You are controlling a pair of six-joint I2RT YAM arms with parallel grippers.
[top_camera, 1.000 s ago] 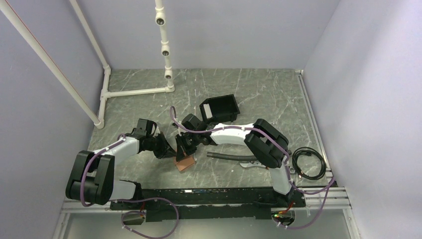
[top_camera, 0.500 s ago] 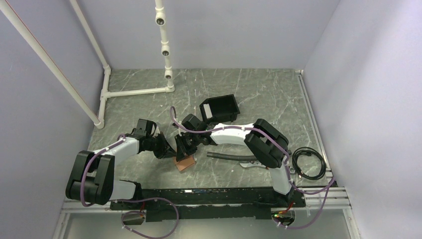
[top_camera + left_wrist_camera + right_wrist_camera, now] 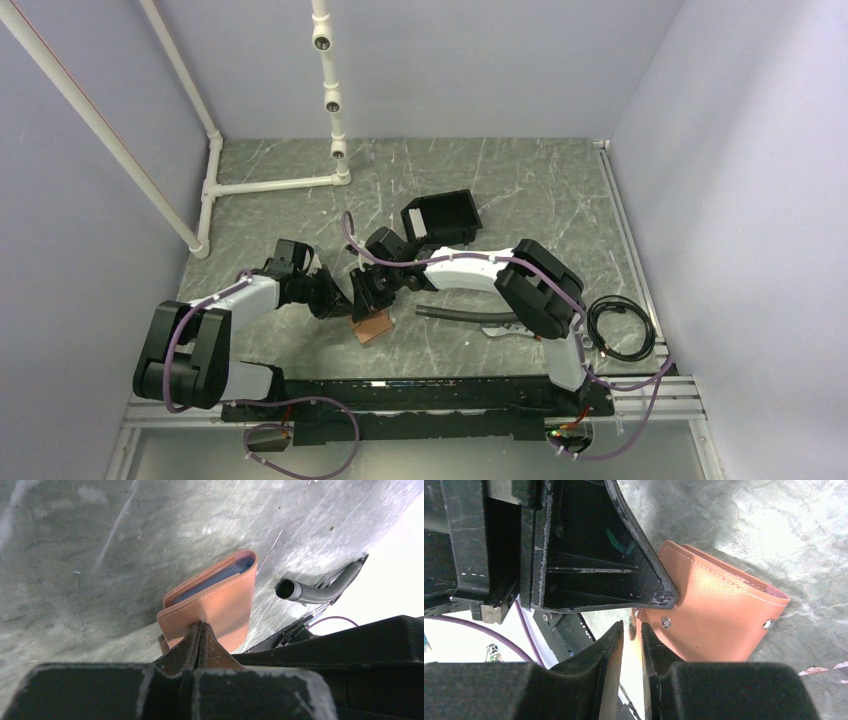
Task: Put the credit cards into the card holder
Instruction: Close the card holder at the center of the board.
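Got a tan stitched-leather card holder [image 3: 215, 605], blue-grey lining inside, nearer the arms than the black box [image 3: 440, 220], pinched tight in the left gripper [image 3: 200, 625], right gripper [image 3: 630, 630] barely cracked beside it.

The right gripper [image 3: 630, 636] was shut a second ago; its jaws now stand a narrow gap apart, right at the edge of the card holder [image 3: 719, 620]. Seen from above, it has stayed at the card holder, and the right arm's forearm [image 3: 465, 268] looks the same.
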